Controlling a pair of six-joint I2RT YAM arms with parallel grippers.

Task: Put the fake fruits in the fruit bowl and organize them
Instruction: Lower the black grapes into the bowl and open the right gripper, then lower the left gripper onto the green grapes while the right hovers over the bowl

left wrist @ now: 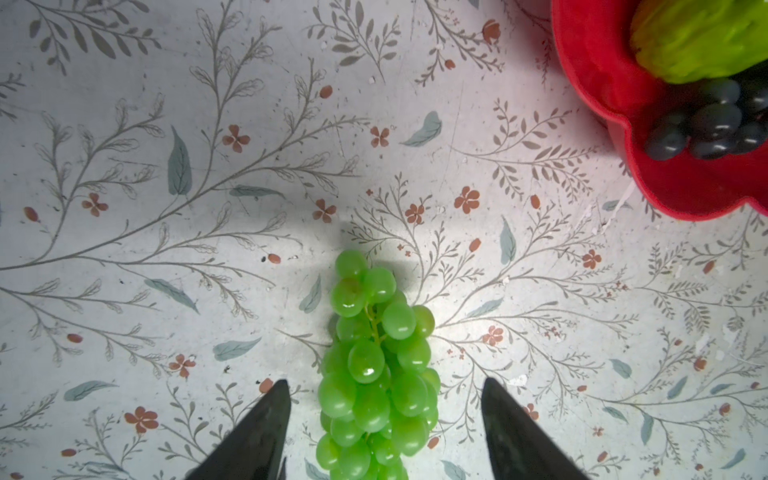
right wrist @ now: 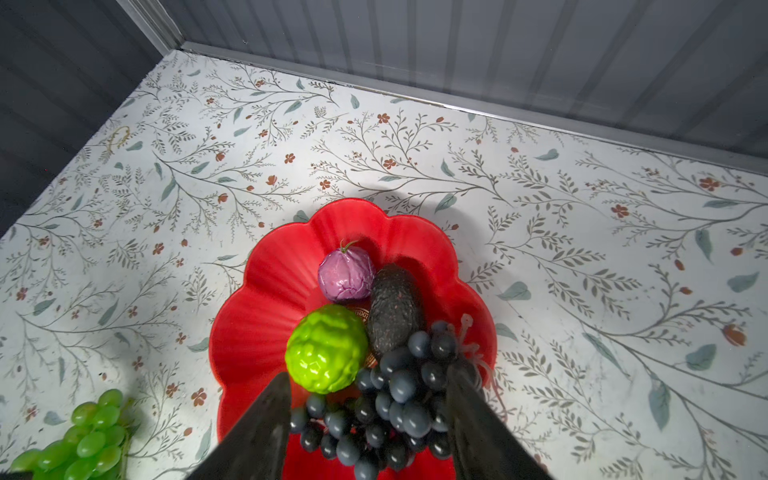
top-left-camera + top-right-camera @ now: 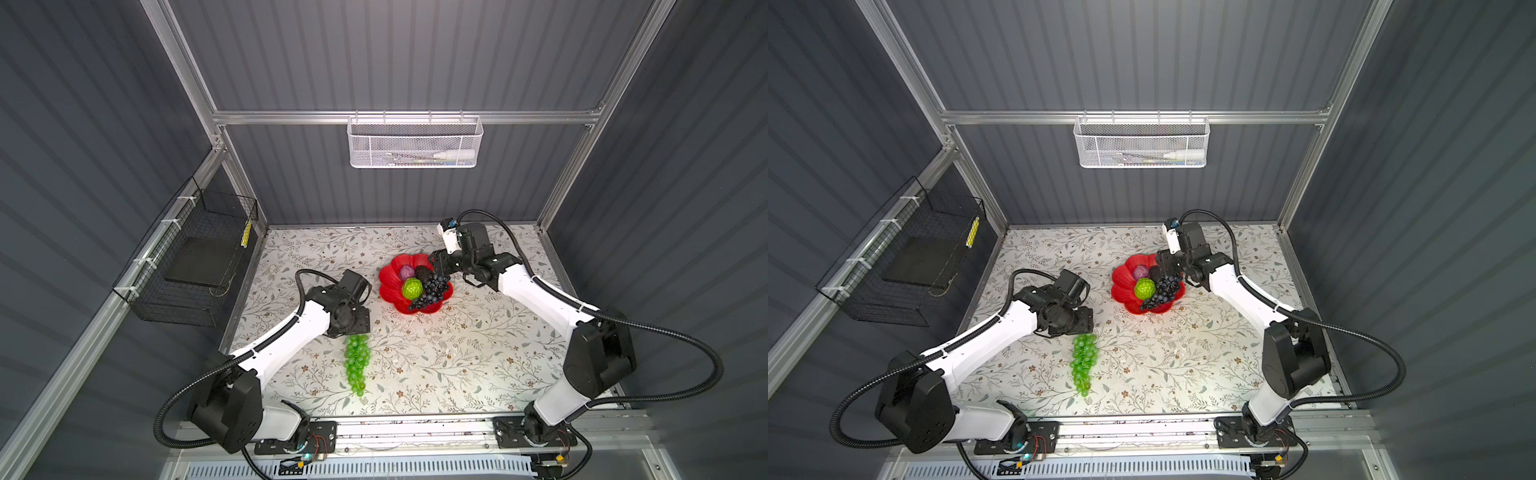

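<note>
Your shallow glossy red flower-shaped plastic fruit bowl point(image 3: 388, 282) sits on the floral-patterned table point(image 3: 457, 353), right of centre and towards the back. It holds four pieces: a small purple round fruit point(image 2: 345, 272) at the far side, a dark brown-black oval avocado point(image 2: 395, 307) touching it, a bright green bumpy ball point(image 2: 326, 348), and a long dark purple-black grape bunch point(image 2: 395, 395) lying along the bowl's right side to its rim.

Your right end effector point(image 2: 370, 372) is still well above that dark bunch with its jaws apart. The fingers do not touch it.

The long green grape bunch point(image 3: 356, 363) lies on the table, well apart from the bowl and nearer the front edge, with bare table between them.

The top views hide your left fingers under the wrist. The left wrist view shows your left end effector point(image 1: 385, 381) spread wide, with a gap between each finger and the green bunch.
</note>
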